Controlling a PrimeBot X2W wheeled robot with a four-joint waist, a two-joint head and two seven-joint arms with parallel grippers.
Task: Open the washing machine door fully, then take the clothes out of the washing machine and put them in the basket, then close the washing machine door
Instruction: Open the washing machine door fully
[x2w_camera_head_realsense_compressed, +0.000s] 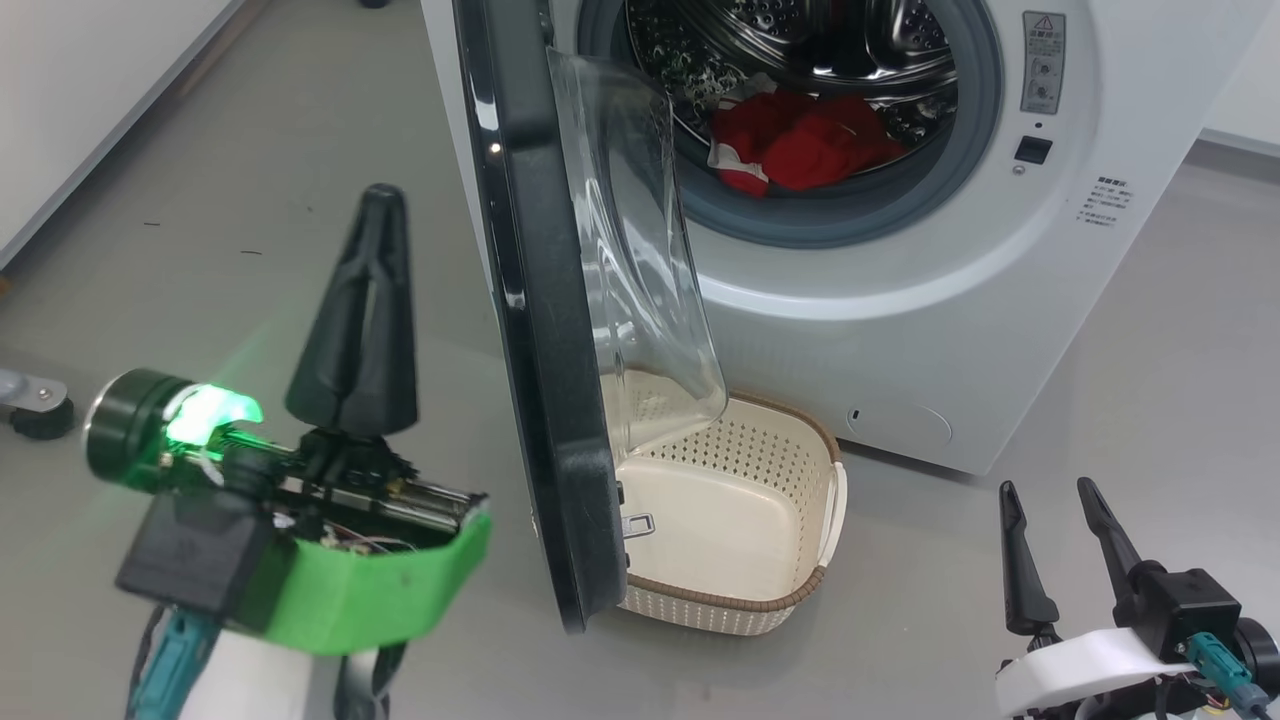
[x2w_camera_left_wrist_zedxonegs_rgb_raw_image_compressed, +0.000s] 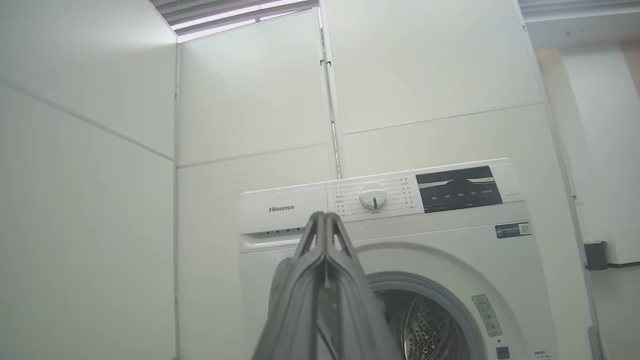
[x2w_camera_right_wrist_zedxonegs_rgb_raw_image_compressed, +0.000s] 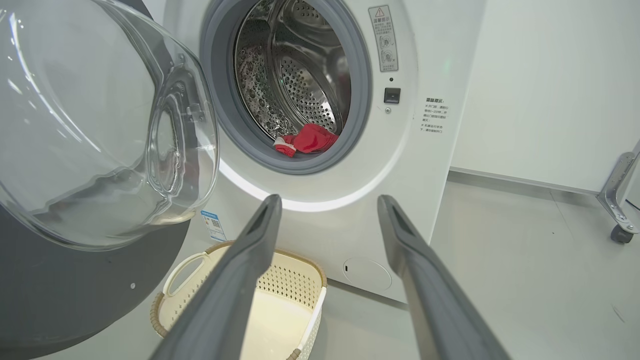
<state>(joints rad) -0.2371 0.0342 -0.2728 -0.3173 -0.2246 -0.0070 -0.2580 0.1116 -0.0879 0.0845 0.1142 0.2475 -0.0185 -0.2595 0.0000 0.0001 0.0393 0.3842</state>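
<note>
Head view: the clothes (x2w_camera_head_realsense_compressed: 800, 145) sit low inside the washing machine (x2w_camera_head_realsense_compressed: 900, 330), well apart from both jaws. Left jaws are pinched shut on nothing, left of the open washing machine door (x2w_camera_head_realsense_compressed: 545, 330). Right jaws are spread wide, empty, down right of the basket (x2w_camera_head_realsense_compressed: 720, 520).

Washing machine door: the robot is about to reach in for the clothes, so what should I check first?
1. The washing machine door clear of the opening: ok.
2. Door swung fully back: cannot tell.
3. The clothes lying at the front of the drum: ok.
4. The right gripper open and empty: ok.
5. The left gripper shut, holding nothing: ok.
6. The basket empty, on the floor: ok.
</note>
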